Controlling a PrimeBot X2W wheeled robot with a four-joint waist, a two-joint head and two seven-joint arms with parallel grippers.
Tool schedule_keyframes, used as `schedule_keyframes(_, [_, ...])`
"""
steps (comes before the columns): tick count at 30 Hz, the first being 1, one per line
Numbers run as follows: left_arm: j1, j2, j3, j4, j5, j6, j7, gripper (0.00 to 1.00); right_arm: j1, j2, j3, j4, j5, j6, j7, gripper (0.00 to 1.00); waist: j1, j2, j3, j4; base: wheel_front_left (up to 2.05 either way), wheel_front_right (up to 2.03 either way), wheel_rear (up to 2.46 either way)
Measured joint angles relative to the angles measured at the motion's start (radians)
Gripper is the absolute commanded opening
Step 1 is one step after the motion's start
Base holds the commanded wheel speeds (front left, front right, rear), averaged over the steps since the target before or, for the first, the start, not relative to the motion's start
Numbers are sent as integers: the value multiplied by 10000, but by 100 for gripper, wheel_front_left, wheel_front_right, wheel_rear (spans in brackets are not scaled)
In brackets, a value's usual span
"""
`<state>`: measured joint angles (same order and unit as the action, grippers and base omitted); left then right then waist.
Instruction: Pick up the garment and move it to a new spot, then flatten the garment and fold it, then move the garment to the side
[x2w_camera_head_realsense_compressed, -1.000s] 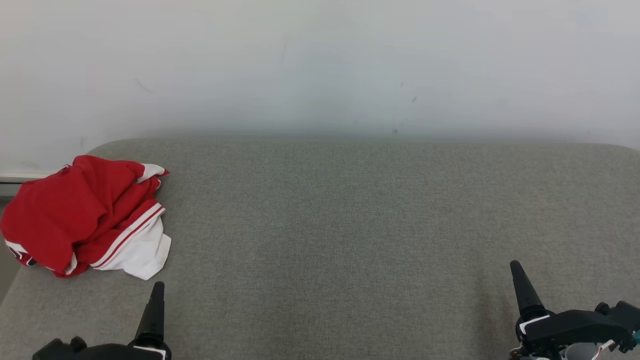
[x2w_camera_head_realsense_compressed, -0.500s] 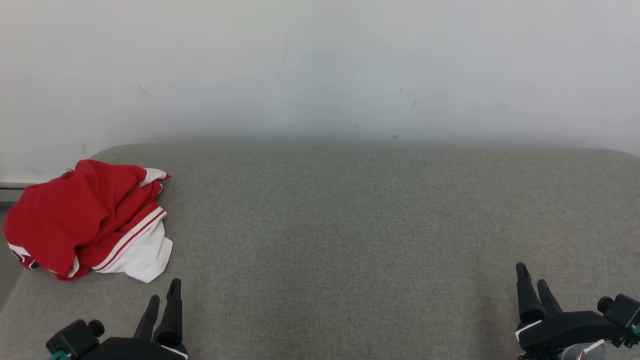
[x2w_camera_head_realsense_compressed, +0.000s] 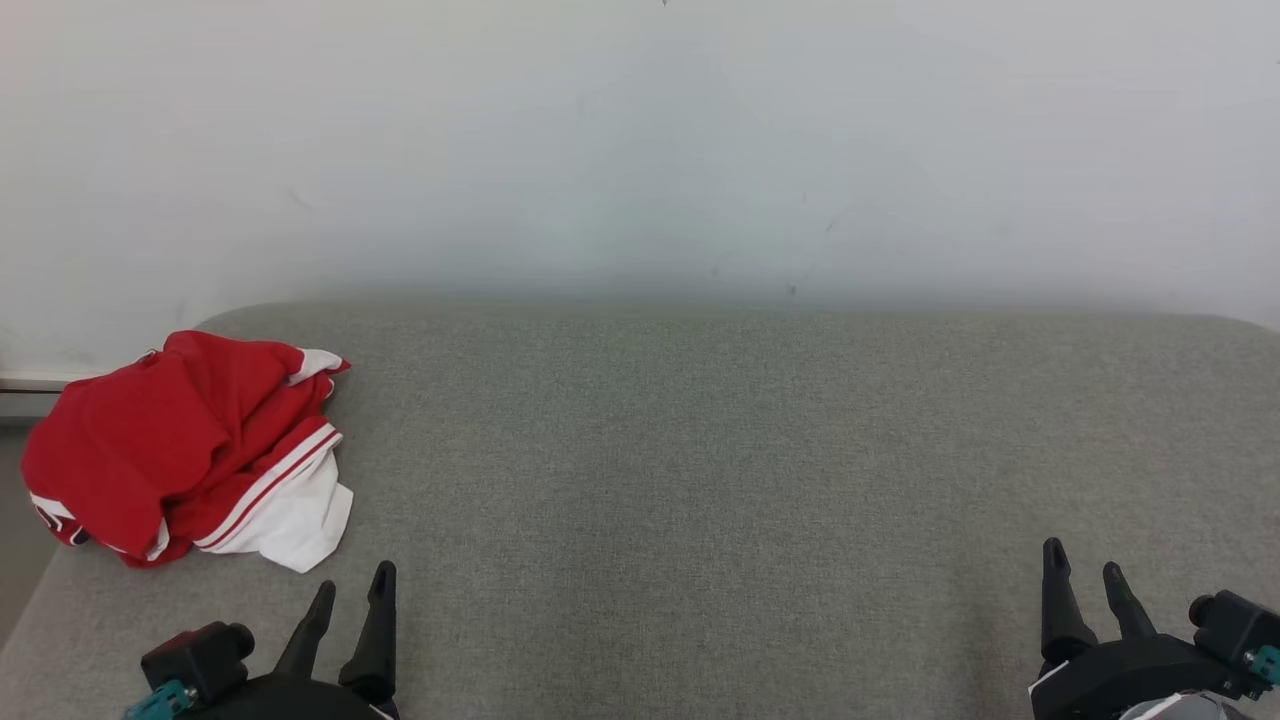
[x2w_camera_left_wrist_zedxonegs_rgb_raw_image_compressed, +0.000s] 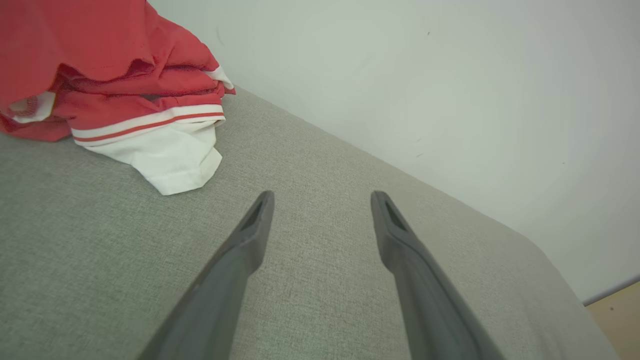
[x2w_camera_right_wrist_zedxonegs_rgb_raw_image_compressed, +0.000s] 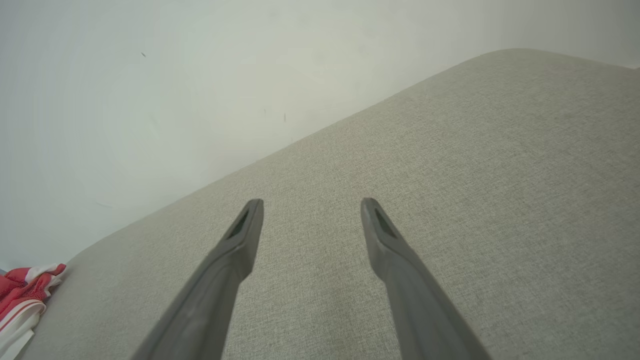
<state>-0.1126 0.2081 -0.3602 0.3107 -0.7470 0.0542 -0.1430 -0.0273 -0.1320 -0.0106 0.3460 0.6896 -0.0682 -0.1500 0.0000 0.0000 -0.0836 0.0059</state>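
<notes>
A crumpled red garment (x2w_camera_head_realsense_compressed: 170, 450) with white trim and a white sleeve lies bunched at the left end of the grey padded surface (x2w_camera_head_realsense_compressed: 700, 480). My left gripper (x2w_camera_head_realsense_compressed: 352, 588) stands open just in front of and to the right of it, apart from the cloth. In the left wrist view the garment (x2w_camera_left_wrist_zedxonegs_rgb_raw_image_compressed: 110, 75) fills the upper left, and the left gripper (x2w_camera_left_wrist_zedxonegs_rgb_raw_image_compressed: 322, 200) has nothing between its fingers. Low at the right, my right gripper (x2w_camera_head_realsense_compressed: 1085, 562) is open over bare fabric. The right wrist view shows the right gripper (x2w_camera_right_wrist_zedxonegs_rgb_raw_image_compressed: 311, 205) empty, with the garment (x2w_camera_right_wrist_zedxonegs_rgb_raw_image_compressed: 22, 295) at the far left edge.
A pale wall (x2w_camera_head_realsense_compressed: 640, 140) rises directly behind the padded surface. The surface's rounded left edge (x2w_camera_head_realsense_compressed: 40, 600) drops off just beside the garment, with floor beyond. Bare grey fabric stretches between the two grippers.
The head camera has tilted, so the whole scene sits lower. Both wrists have turned: each gripper now shows two spread fingers where one showed. The left gripper has shifted right. The garment has not moved.
</notes>
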Motion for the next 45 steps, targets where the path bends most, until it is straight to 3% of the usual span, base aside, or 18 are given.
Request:
schedule_keyframes(25, [-214, 784, -1358, -86, 2669, 608, 29, 100, 469, 228, -303, -531, -3956, -564, 520, 100, -1, 0, -342, -29, 0, 0, 0])
schedule_keyframes(36, [-256, 771, -1396, -130, 2759, 610, 199, 100, 520, 383, -596, -853, -4188, -564, 897, 100, 0, 0, -273, 88, 0, 0, 0])
schedule_keyframes(45, [-631, 683, -1492, -119, 2863, 612, 403, 100, 808, 495, -805, -1068, -4263, -564, 1166, 100, 0, 0, -206, 608, 0, 0, 0])
